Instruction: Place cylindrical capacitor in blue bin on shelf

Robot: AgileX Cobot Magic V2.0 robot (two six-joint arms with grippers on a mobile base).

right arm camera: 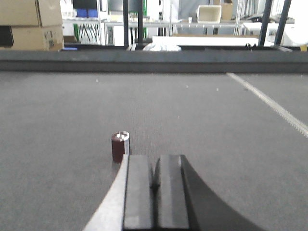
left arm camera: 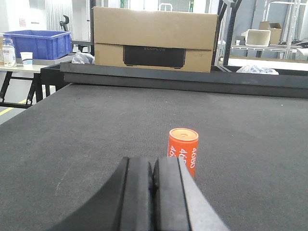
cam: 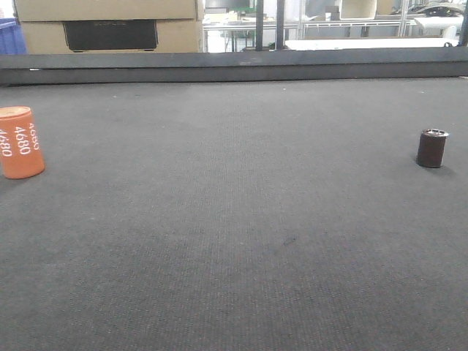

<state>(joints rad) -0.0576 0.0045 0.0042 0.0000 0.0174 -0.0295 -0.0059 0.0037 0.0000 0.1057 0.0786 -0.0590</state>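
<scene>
1. The left gripper has its two black pads pressed flat together, with nothing between them.
2. Just ahead of it and a little to its right, an orange cylinder stands upright on the dark mat. It has "4680" printed in white down its side and is apart from the pads.
3. The right gripper is likewise closed pad to pad and empty.
4. The cylindrical capacitor is dark brown with a silver top. It stands upright just ahead of the right gripper, off its left finger. I cannot tell whether it touches that finger.
5. In the front view the cylindrical capacitor is near the mat's right side, well apart from the orange cylinder at the left edge.
6. Farther ahead of both grippers, a raised black rim closes off the mat.
7. Beyond the rim, a cardboard box sits straight ahead of the left gripper.
8. Far off to the left gripper's left, a blue crate rests on a side table.
</scene>
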